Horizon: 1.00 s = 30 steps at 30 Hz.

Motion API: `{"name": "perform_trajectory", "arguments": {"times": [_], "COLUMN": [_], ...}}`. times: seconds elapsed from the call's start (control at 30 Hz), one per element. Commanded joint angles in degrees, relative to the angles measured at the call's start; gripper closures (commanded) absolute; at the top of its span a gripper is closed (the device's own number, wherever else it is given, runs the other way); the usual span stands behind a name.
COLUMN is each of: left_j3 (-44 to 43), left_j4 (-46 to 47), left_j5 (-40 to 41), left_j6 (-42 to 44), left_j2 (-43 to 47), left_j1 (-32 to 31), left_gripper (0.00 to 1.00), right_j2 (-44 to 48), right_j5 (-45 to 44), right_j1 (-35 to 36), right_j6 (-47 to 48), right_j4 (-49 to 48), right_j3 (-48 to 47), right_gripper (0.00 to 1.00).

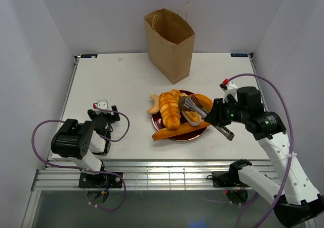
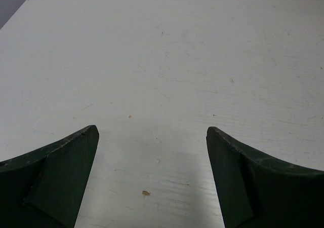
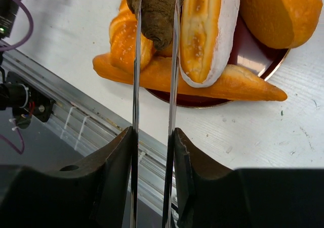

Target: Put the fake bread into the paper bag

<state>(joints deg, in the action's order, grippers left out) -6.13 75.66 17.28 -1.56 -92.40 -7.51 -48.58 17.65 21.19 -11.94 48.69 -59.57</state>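
Fake bread [image 1: 171,111] heaped on a dark red plate [image 3: 255,48] near the middle of the desk's front edge. Right gripper [image 3: 154,137], jaws narrow, clamps metal tongs [image 1: 194,105] whose tips pinch a dark brown piece [image 3: 158,12] beside the filled roll [image 3: 207,30]. Paper bag [image 1: 169,43] upright at the far edge, apart from the plate. Left gripper [image 2: 152,131], jaws wide and holding nothing, over the desk [image 2: 202,45] by its front left corner.

- fake bread [image 1: 171,111]: glossy, smooth, plastic-looking
- paper bag [image 1: 171,43]: matt brown paper, lightly creased
- plate [image 3: 253,49]: glossy dark red
- tongs [image 1: 194,105]: shiny metal
- table [image 1: 121,86]: matt white, faintly grained
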Motion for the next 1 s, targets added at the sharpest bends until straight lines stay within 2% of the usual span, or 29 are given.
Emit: {"name": "perform_trajectory", "arguments": {"times": [0.0, 0.17, 0.5, 0.63, 0.97], "left_j3": [-0.46, -0.46, -0.55, -0.55, -0.46], "left_j4": [5.82, 5.82, 5.82, 5.82, 5.82], "left_j5": [-0.75, -0.75, -0.75, -0.75, -0.75], "left_j6": [-0.72, -0.72, -0.72, -0.72, -0.72], "left_j2": [1.08, 0.99, 0.99, 1.08, 0.99], "left_j1": [0.3, 0.21, 0.3, 0.3, 0.21], "left_gripper": [0.02, 0.02, 0.02, 0.02, 0.02], "right_j2": [-0.38, -3.09, -16.36, -22.34, -37.9], "right_j5": [0.01, 0.72, 1.95, -0.5, -6.13], "right_j1": [0.34, 0.26, 0.34, 0.34, 0.08], "right_j6": [-1.59, -1.85, -2.65, -1.59, -3.79], "right_j4": [-0.43, -1.22, -10.8, -12.47, -22.14], "right_j3": [-6.51, -13.01, -27.6, -37.78, -49.57], "right_gripper": [0.77, 0.82, 0.82, 0.83, 0.83]}}
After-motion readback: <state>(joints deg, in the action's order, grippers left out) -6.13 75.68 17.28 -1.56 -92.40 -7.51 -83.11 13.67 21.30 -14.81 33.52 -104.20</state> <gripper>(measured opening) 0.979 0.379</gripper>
